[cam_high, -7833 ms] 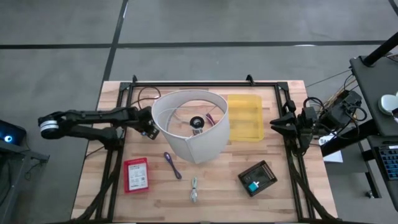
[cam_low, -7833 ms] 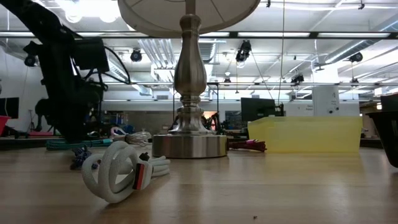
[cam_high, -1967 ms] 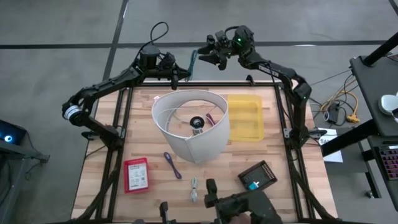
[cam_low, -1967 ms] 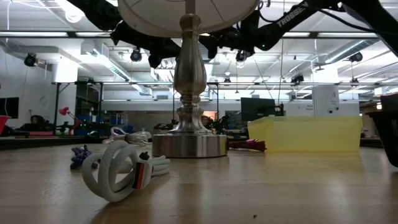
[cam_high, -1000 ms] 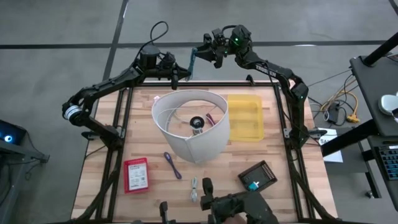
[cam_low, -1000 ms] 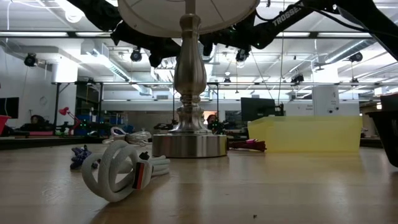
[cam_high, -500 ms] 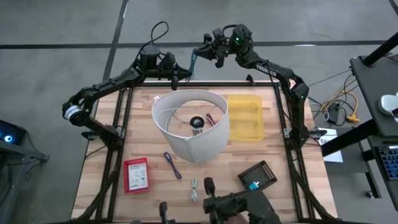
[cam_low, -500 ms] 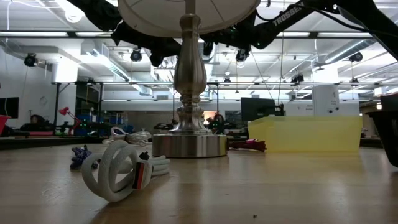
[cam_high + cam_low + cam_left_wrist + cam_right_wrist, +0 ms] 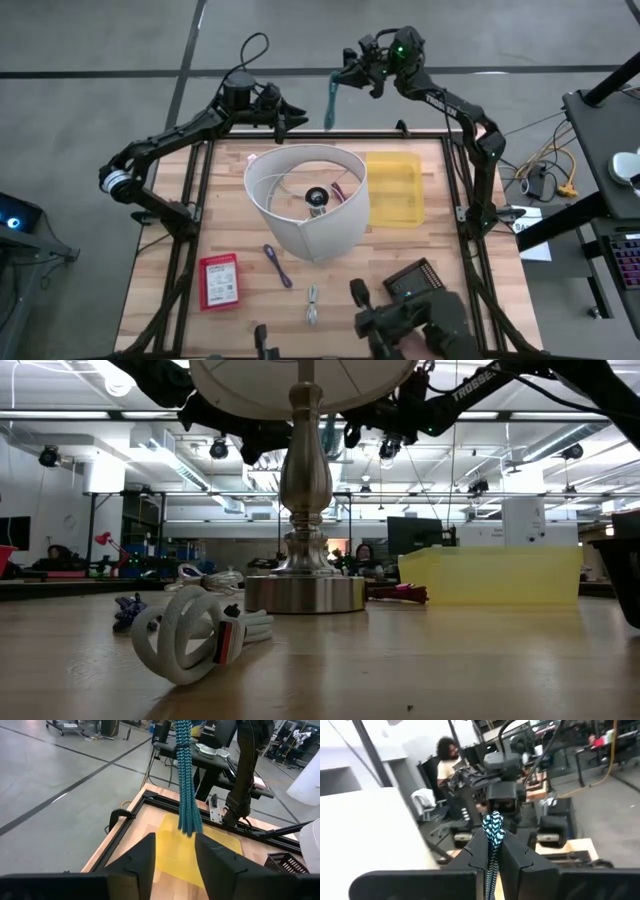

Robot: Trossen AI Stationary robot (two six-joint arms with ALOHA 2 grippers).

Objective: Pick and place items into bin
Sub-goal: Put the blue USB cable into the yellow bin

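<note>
A teal-and-black braided cord bundle (image 9: pixel 330 100) hangs high over the table's far edge with my right gripper (image 9: pixel 352 76) shut on it. In the left wrist view the cord (image 9: pixel 186 780) hangs just beyond the fingertips of my left gripper (image 9: pixel 175 857), which stands open and touches nothing. My left gripper (image 9: pixel 288 119) is left of the cord. The yellow bin (image 9: pixel 394 188) rests flat on the table at the far right, below the cord. A purple braided cord bundle and a white coiled cable lie on the near part of the table. My right gripper pinches the cord bundle's upper end (image 9: pixel 493 830) between its two fingers, which reach in about level. A short looped tip sticks up above the fingers. The rest hangs straight down, lifted clear of the table and the bin.
A white lampshade (image 9: pixel 305 200) on a metal lamp base (image 9: pixel 305 592) stands mid-table beside the bin. A red box (image 9: pixel 218 281), a black basket (image 9: pixel 412 285) and a white coiled cable (image 9: pixel 190 635) lie near the front. A dark hand-held object (image 9: pixel 405 320) shows at the near edge.
My left gripper has opened and let go of the cord while keeping its place. My right gripper, shut on the cord's top, has moved toward the table's right and a little up, carrying the hanging cord away from the left fingers.
</note>
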